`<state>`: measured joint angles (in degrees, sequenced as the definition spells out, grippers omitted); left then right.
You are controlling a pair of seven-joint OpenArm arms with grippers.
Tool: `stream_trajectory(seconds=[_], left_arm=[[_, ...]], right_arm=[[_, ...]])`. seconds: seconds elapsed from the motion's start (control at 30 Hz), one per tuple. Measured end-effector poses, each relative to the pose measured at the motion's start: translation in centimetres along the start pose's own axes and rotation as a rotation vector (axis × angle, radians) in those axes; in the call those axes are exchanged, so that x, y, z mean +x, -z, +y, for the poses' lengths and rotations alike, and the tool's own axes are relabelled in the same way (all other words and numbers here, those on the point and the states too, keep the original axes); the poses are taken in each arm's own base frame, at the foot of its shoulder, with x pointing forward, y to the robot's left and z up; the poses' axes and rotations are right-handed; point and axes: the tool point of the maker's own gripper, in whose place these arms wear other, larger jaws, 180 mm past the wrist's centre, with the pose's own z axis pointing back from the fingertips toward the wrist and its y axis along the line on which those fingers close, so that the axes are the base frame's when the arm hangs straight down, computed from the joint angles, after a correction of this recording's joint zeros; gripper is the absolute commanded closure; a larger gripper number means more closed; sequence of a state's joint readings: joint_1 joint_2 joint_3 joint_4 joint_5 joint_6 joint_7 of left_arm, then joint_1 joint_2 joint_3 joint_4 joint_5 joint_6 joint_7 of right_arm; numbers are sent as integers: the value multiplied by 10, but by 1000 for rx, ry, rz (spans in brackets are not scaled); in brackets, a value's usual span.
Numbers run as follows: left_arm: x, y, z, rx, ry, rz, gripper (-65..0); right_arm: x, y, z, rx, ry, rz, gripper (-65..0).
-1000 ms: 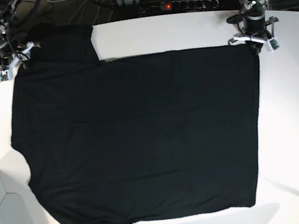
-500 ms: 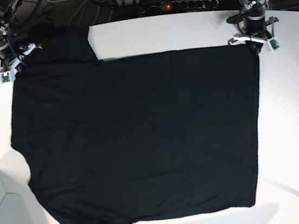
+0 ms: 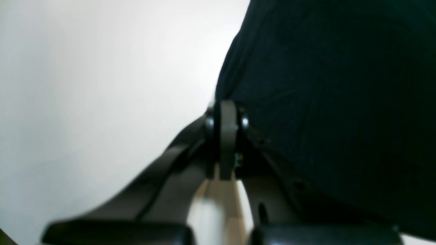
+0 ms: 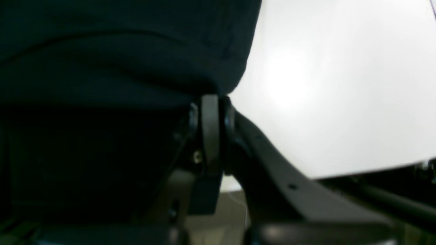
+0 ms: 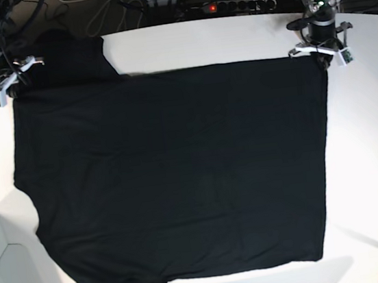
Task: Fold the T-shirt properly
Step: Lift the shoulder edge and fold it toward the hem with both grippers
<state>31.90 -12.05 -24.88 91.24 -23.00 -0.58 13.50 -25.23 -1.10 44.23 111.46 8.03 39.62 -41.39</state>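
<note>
T-shirt point(image 5: 173, 178) lies flat across the white table point(image 5: 371, 160) in your base view, with one gripper at each far corner. In your left wrist view, the left gripper point(image 3: 227, 112) pinches the shirt's edge, jaws pressed together. In your right wrist view, the right gripper point(image 4: 210, 105) likewise pinches black cloth at its edge.

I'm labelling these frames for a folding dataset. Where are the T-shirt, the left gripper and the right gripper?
T-shirt point(image 5: 179, 177): base view, middle of the flat black body.
left gripper point(image 5: 321, 56): base view, fingertips at the shirt's corner.
right gripper point(image 5: 8, 84): base view, fingertips at the sleeve edge.
</note>
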Motion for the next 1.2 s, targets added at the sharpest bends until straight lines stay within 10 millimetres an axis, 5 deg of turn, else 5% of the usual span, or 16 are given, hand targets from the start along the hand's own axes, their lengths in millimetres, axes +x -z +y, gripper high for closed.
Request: stream_trajectory(seconds=[0.27,0.57,0.87,1.2], left_arm=[[31,-4,-7,-13,2,-75,0],[70,0,-15,-24,-10,-175,0],[109,18,-30,-46,-43,-265,0],[123,54,-32,-32,-110,-269,0]], right_arm=[[10,3,3,10,3,-26,0],[53,15,-4,-2,-3,-127,0],[87,49,7,72,-18,-167,0],[148,93,25,178,-37,-229,0]])
